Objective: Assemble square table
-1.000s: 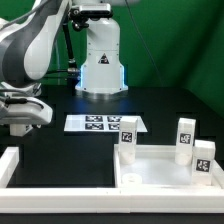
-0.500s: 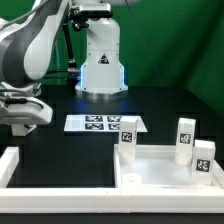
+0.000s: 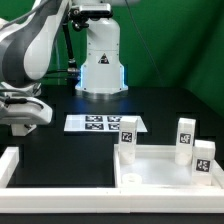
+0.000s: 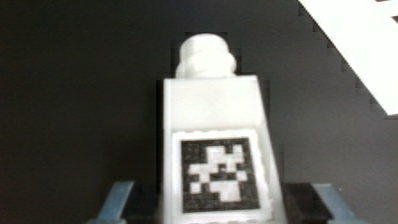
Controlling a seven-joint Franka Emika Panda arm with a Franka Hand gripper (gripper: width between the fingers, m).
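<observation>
In the wrist view a white leg block (image 4: 214, 130) with a black-and-white tag lies on the black table, its round peg end pointing away from me. My gripper (image 4: 221, 205) straddles its tagged end, one finger (image 4: 121, 202) on each side, shut on it. In the exterior view the gripper (image 3: 20, 128) hangs low at the far left, and the leg it holds is partly hidden there. The square table slab (image 3: 160, 182) lies at the exterior view's lower right. Three tagged legs stand upright on it: one (image 3: 128, 135) at its back left, two (image 3: 185, 138) (image 3: 204, 158) on its right side.
The marker board (image 3: 100, 124) lies flat on the black table in the middle, between my gripper and the slab. A long white rail (image 3: 60, 200) runs along the front, with an upturned end (image 3: 8, 165) at the left. The robot base (image 3: 100, 60) stands behind.
</observation>
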